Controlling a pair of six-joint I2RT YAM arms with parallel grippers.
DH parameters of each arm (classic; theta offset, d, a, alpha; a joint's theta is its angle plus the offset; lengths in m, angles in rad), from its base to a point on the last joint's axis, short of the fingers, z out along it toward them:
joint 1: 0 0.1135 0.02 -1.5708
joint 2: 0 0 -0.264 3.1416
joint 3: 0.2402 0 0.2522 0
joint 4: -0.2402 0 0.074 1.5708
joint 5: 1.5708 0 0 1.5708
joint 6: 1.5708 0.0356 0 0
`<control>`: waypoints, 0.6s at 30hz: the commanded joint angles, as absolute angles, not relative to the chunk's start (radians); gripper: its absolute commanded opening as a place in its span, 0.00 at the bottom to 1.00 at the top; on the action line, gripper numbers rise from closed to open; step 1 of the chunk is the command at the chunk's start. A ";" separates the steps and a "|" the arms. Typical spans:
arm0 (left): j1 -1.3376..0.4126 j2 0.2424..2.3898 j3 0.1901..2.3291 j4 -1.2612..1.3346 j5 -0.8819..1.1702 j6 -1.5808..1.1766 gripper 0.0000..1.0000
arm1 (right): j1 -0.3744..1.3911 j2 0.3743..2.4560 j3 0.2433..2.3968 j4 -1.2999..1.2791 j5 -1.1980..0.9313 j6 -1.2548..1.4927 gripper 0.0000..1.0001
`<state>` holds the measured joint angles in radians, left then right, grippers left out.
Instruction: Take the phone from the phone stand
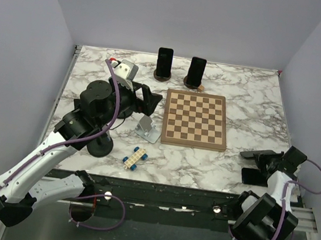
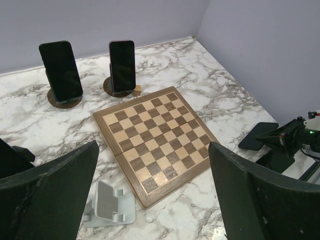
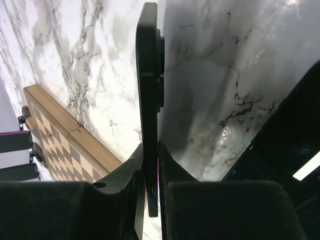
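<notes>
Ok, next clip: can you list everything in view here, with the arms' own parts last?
upright black phones: two, black, on stands at the far edge
round wooden stands: two, dark brown, under those phones
wooden chessboard: one, brown and tan, centre
empty metal phone stand: one, silver-grey, left of the chessboard
small brick toy: one, blue and white, near edge
thin black phone: one, black, clamped in the right gripper
white marble table: one, grey-veined, under everything
left gripper: one, black, open, near the metal stand
right gripper: one, black, shut on the thin phone
</notes>
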<state>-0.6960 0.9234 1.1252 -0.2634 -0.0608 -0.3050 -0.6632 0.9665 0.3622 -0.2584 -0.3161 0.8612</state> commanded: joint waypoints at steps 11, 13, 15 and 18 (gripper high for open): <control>-0.701 0.894 1.123 -0.247 -0.079 -0.293 0.99 | -0.670 0.961 0.323 -0.313 -0.293 0.834 0.40; -0.701 0.893 1.123 -0.247 -0.078 -0.293 0.99 | -0.670 0.957 0.325 -0.311 -0.289 0.834 0.46; -0.702 0.890 1.121 -0.245 -0.082 -0.293 0.99 | -0.670 0.962 0.326 -0.311 -0.288 0.832 0.47; -0.701 0.891 1.121 -0.246 -0.086 -0.290 0.99 | -0.671 0.976 0.334 -0.324 -0.286 0.828 0.53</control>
